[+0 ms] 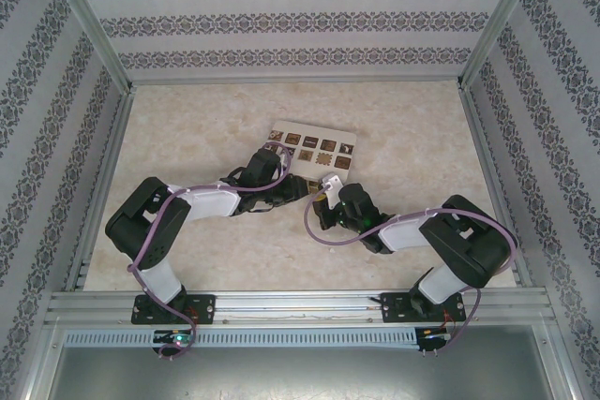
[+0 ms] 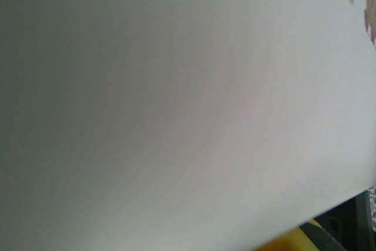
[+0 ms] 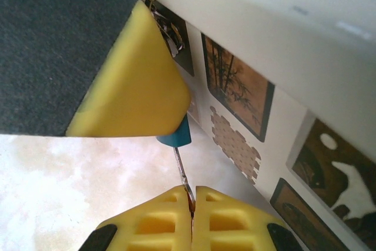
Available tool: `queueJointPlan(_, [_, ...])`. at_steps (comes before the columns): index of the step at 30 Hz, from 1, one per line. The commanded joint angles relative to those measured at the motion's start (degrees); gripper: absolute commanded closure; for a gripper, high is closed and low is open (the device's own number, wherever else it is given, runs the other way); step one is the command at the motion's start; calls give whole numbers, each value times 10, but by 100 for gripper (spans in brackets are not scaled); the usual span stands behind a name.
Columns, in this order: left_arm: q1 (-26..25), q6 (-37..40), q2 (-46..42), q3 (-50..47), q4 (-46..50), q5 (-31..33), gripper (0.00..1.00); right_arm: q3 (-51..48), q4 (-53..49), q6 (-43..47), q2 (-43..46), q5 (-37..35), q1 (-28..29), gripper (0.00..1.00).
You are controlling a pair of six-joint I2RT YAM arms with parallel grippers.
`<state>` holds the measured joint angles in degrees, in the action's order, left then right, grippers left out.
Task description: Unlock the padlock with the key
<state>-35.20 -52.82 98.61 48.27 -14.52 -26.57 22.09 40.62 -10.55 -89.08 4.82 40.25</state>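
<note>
Table (image 1: 187,138): pale marbled top, fenced by aluminium rails (image 1: 291,304) at the near edge and patterned walls (image 1: 281,21) on the other three sides. Broad bare room at far left, far right and along the near strip.

Padlock (image 3: 175,137): tiny, blue-bodied, near table centre, just beside the white box (image 1: 312,150). Mostly covered by one yellow pad (image 3: 135,86) of the left gripper (image 1: 286,185); opposite finger hidden, so cannot tell whether grasped.

Key (image 3: 182,171): thin metal shank, running up to the blue body's underside. Right gripper (image 3: 191,195): clenched on the key.

Obstructions: white box with brown picture tiles, close on the far side of both grippers; arms nearly meeting, little room between.
</note>
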Motion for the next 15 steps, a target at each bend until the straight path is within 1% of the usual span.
queueJointPlan(1, [-6, -13, -21, 16, -33, -23, 75, -5, 18, -9, 11, 7, -3, 100])
queueJointPlan(6, [-6, -16, -20, 17, -34, -25, 75, 1, 18, -7, 10, 13, -3, 100])
queueJointPlan(15, [-6, -20, -22, 18, -35, -31, 75, 6, 69, -8, 0, 11, -3, 100])
